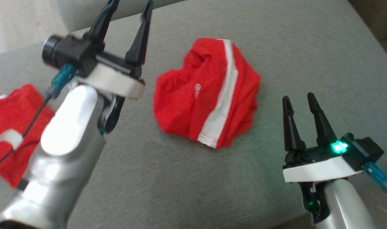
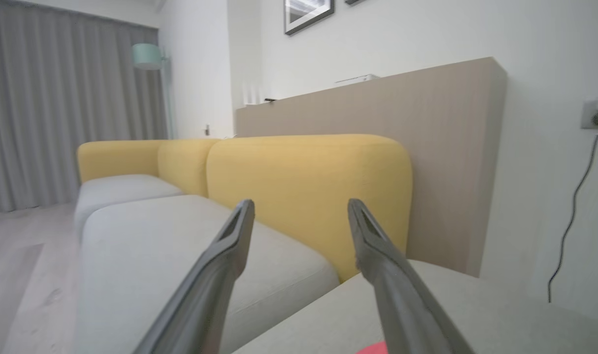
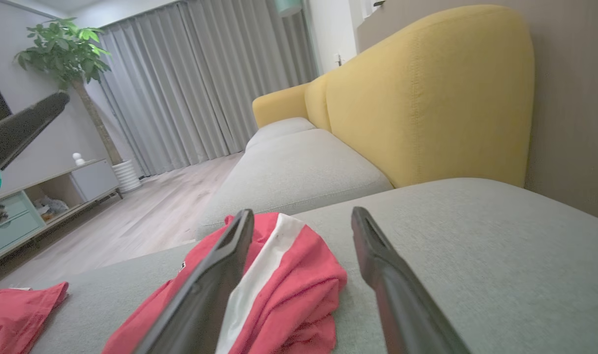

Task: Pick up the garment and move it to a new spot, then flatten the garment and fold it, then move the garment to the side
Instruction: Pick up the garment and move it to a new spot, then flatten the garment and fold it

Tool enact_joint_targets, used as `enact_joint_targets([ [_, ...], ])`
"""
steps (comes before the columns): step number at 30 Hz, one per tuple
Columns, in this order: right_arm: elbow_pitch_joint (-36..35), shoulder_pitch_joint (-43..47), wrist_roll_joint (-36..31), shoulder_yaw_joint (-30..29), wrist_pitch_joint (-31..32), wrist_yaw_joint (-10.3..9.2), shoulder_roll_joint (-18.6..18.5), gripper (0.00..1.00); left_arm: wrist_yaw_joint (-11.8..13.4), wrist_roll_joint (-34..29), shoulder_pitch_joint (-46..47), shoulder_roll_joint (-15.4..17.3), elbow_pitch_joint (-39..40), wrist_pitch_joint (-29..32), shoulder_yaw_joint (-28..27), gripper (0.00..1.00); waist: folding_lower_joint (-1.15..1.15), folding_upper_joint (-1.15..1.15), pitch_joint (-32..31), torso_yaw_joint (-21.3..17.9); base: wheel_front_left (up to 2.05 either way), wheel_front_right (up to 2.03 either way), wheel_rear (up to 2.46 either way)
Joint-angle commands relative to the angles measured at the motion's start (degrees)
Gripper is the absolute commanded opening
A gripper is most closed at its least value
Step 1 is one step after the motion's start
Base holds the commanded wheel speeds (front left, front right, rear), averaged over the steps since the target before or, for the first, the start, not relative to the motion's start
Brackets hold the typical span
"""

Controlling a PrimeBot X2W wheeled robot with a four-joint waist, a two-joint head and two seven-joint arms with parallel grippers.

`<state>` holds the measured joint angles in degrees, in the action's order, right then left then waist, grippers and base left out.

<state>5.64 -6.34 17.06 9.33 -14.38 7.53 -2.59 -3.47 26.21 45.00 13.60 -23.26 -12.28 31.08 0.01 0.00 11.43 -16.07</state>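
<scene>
Lying on the seat: a red garment (image 1: 209, 95) with a white stripe, bunched in a heap near the middle of the grey cushion (image 1: 308, 47); neither gripper touches it.
Edges: the heap's hemmed end, where the stripe finishes, faces the robot. The cushion's far edge runs along the top left of the head view, with pale floor (image 1: 18, 22) beyond it.
Open room: bare grey fabric lies all round the heap, widest to its right and beyond it. A second red cloth (image 1: 12, 127) lies well apart on the left, partly behind the left forearm.
Left gripper (image 1: 130, 4): held left of the heap, fingers spread apart, nothing between them.
Right gripper (image 1: 298, 98): near the heap's right side, fingers apart and empty, a green light lit on its base.
Surface: flat woven upholstery, a further seat cushion (image 3: 299, 172) beyond it.
Room: yellow backrest (image 3: 427, 98), wooden panel (image 2: 427, 123) behind it, grey curtains (image 3: 191, 83), potted plant (image 3: 63, 49), low cabinet (image 3: 38, 206).
</scene>
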Motion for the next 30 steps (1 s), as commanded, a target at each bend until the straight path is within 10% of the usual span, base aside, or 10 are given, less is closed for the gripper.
enact_joint_targets([
  [1, -1.6, -0.8, -0.6, 0.8, -0.6, -0.04, -0.3, 1.0, 0.6, -0.3, -0.5, 2.2, 2.0, -0.7, -2.5, 1.0, -0.01, 0.0, -1.5, 3.2, 0.0, 0.0, 0.0],
  [19, 0.3, 3.6, -4.0, -3.6, -0.6, -0.04, -0.3, 1.0, 7.9, -2.5, -30.5, 0.6, 12.7, -2.7, -8.1, 1.0, -0.01, 0.0, -6.5, 15.0, 0.0, 0.0, 0.0],
  [30, 0.7, 4.1, -4.7, -3.5, -0.6, -0.04, -0.3, 1.0, 5.7, -6.2, -35.0, -4.3, 14.6, -2.7, -13.1, 1.0, -0.01, 0.0, -6.9, 15.9, 0.0, 0.0, 0.0],
])
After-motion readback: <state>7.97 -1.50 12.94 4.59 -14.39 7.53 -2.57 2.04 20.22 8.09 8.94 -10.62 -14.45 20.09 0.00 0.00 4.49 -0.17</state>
